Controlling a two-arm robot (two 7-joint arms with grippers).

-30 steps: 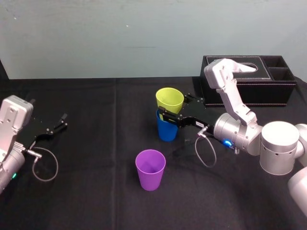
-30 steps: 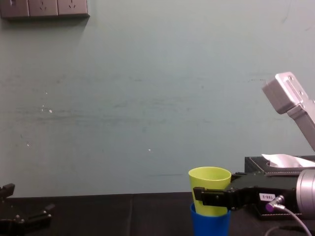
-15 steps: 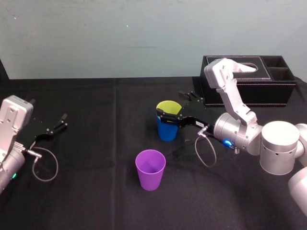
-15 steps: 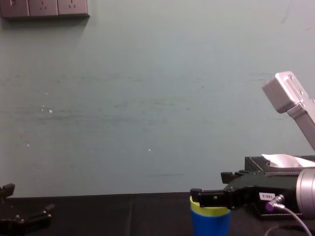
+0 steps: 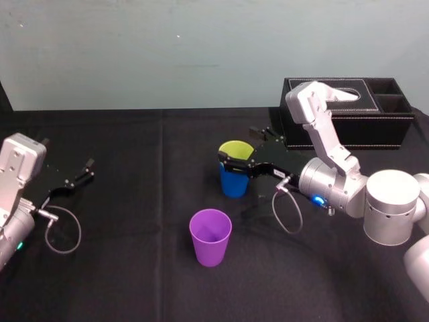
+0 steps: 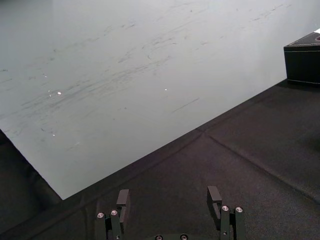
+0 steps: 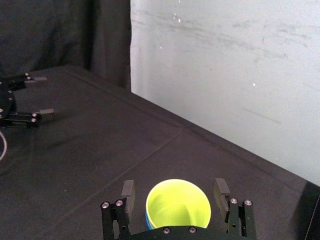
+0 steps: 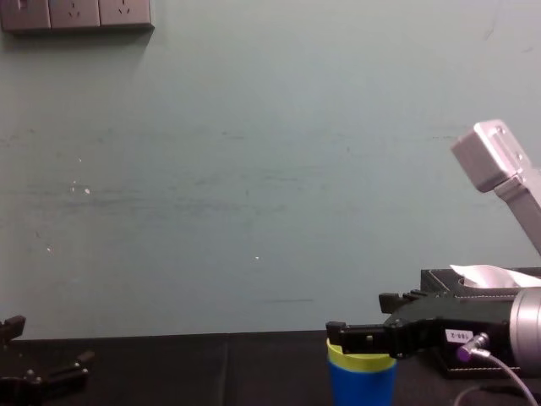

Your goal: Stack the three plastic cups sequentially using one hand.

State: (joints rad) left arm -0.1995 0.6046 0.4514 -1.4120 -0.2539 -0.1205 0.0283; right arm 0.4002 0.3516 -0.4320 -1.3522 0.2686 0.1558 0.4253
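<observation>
Silver-grey arms [image 5: 335,178] with rounded joints. The left gripper [image 6: 168,195] and right gripper [image 7: 174,189] are black with silver screws [image 7: 119,202]. A grey cable [image 5: 293,233] loops from each wrist; the right bears a blue light [image 5: 315,199].

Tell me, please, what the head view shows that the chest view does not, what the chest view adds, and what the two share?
The head view adds the purple cup, upright and alone, nearer the robot than the other two cups. The chest view adds the wall sockets, high on the wall. Both share the yellow-green cup nested in the blue cup, the right gripper open around the yellow-green rim, the left gripper parked open at the table's left, and the black tissue box.
</observation>
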